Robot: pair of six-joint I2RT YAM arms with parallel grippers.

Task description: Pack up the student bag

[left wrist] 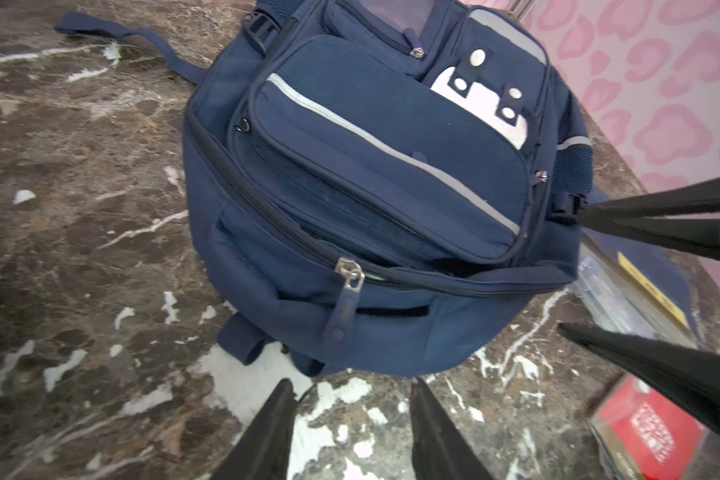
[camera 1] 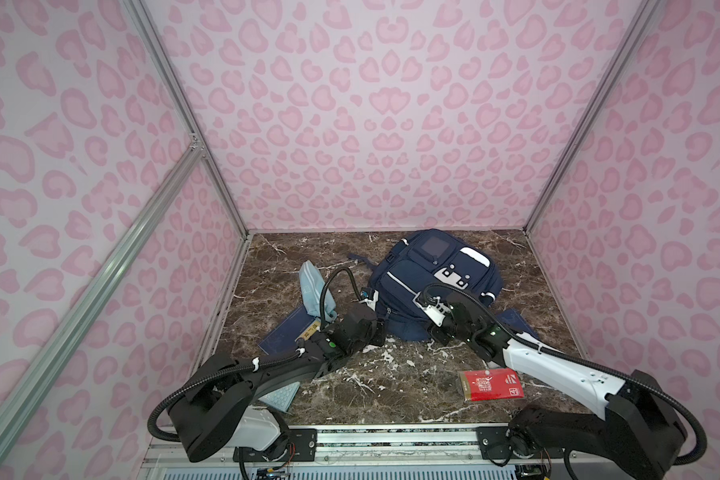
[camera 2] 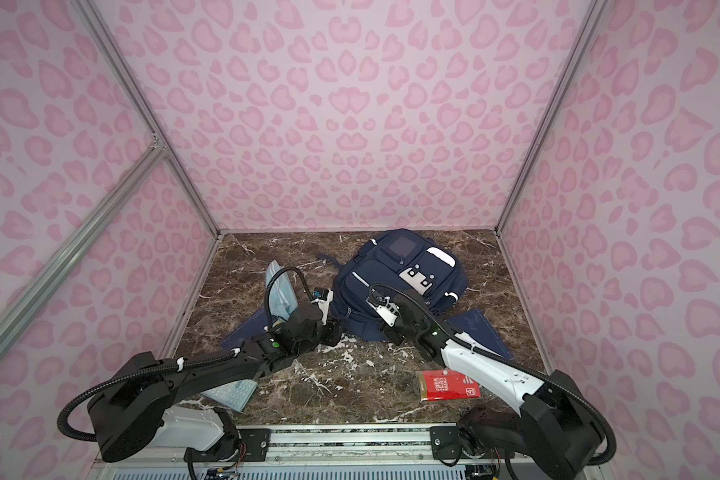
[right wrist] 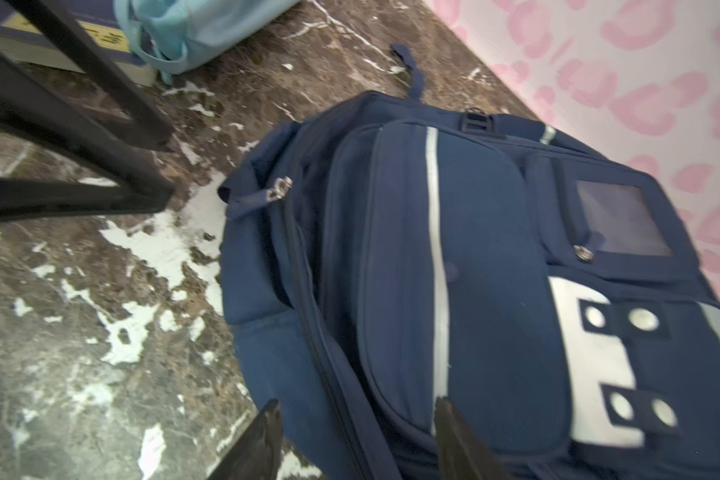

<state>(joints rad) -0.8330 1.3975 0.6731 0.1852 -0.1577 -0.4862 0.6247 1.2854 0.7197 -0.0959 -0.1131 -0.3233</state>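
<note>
Looking down on the student bag (camera 1: 429,286) (camera 2: 395,286), laid front-up on the marble tabletop (camera 1: 391,382), right of the middle and close to the back wall, grey window pocket (camera 1: 433,248) farthest from the arms. Showing a dark gap along the main zip next to the zip slider (left wrist: 350,272) (right wrist: 281,187). Hovering at the bag's near edge with the left gripper (left wrist: 352,386) (camera 1: 382,334), fingers spread apart over bare marble, clasping nothing. Poised alongside with the right gripper (right wrist: 357,403) (camera 1: 438,334), fingers likewise parted and empty, one fingertip in line with the front pocket's reflective stripe (right wrist: 435,249) in the right wrist view; cannot tell whether touching the fabric. Flanked on the left by a light-blue zip pouch (camera 1: 316,291) (right wrist: 200,29), apart from the bag and overlapping the far end of a navy book (camera 1: 283,336). Flanked on the near right by a second navy book (camera 1: 516,324), just beside the bag and partly under the right arm. Nearer the base rail, a red packet (camera 1: 491,384) (left wrist: 649,428) and a pale-blue keypad (camera 1: 279,397), half hidden beneath the left arm.
</note>
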